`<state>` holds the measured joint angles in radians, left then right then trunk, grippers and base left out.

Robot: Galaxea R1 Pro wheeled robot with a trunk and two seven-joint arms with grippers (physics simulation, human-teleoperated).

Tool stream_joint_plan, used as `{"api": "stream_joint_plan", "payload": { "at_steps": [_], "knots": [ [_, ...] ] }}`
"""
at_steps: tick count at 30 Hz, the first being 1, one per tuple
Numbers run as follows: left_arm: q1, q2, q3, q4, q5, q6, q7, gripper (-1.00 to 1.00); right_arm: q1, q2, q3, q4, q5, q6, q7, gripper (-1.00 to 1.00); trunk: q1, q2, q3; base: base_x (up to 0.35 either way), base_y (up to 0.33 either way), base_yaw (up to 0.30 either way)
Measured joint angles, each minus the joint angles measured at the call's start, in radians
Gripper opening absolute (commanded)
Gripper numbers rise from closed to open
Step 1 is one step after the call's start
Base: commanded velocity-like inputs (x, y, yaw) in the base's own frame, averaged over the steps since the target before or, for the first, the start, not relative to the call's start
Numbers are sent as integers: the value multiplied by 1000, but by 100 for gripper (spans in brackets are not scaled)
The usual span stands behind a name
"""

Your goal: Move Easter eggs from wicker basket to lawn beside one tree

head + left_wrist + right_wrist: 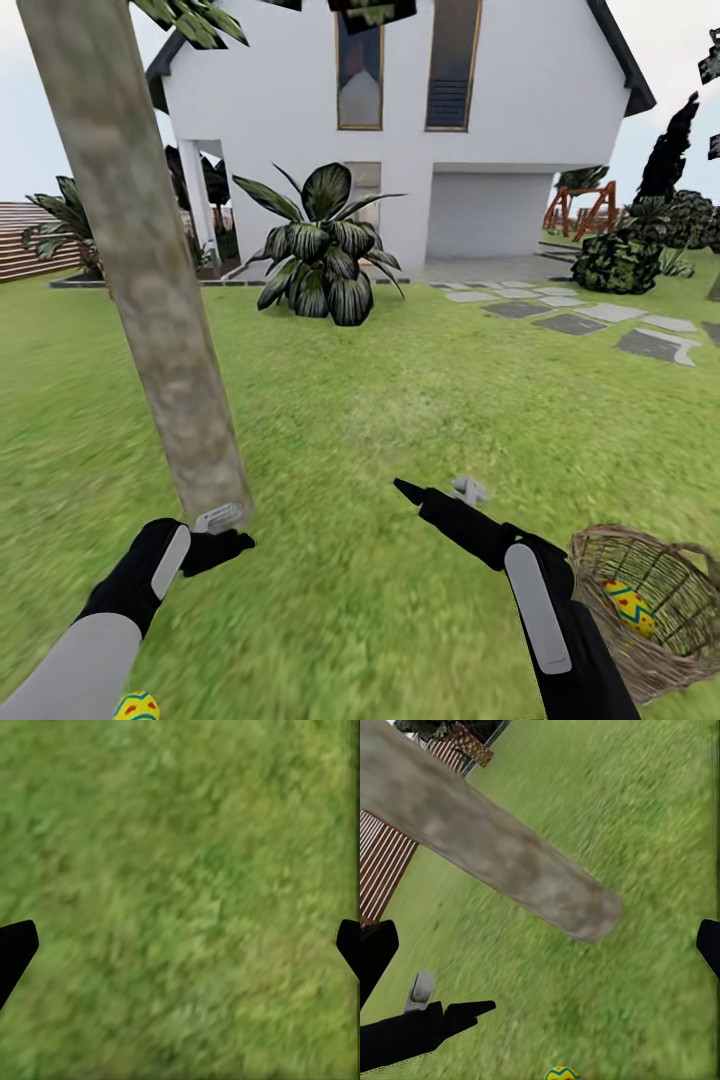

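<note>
A grey-brown tree trunk [150,270] rises through the left of the head view from the lawn [400,400], with a white gabled house [400,130] and a broad-leaved shrub [320,245] behind it at upper centre. At lower left the left hand [225,535] hangs just beside the foot of the trunk; the left wrist view shows its two dark fingertips [15,952] set wide apart over bare grass [180,900], with nothing between them. At lower centre the right hand [440,492] reaches out over the grass, its fingers spread and empty. A wicker basket [650,570] sits on the lawn at lower right, just beside the right arm, with one painted Easter egg [630,607] lying inside. A second egg [137,707] lies on the grass at the bottom left edge, under the left forearm and near the tree. Grey stepping stones [570,322] cross the lawn at right.
</note>
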<state>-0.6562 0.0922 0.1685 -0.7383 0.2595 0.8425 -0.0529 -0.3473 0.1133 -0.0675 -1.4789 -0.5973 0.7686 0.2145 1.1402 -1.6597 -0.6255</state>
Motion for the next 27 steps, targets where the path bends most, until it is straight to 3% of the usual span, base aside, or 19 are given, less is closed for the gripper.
{"api": "stream_joint_plan", "payload": {
  "at_steps": [27],
  "knots": [
    [0,0,-6,0,-1,-1,1,100,0,0,0,2,-1,-2,0,100,-104,189,118,0,0,-203]
  ]
}}
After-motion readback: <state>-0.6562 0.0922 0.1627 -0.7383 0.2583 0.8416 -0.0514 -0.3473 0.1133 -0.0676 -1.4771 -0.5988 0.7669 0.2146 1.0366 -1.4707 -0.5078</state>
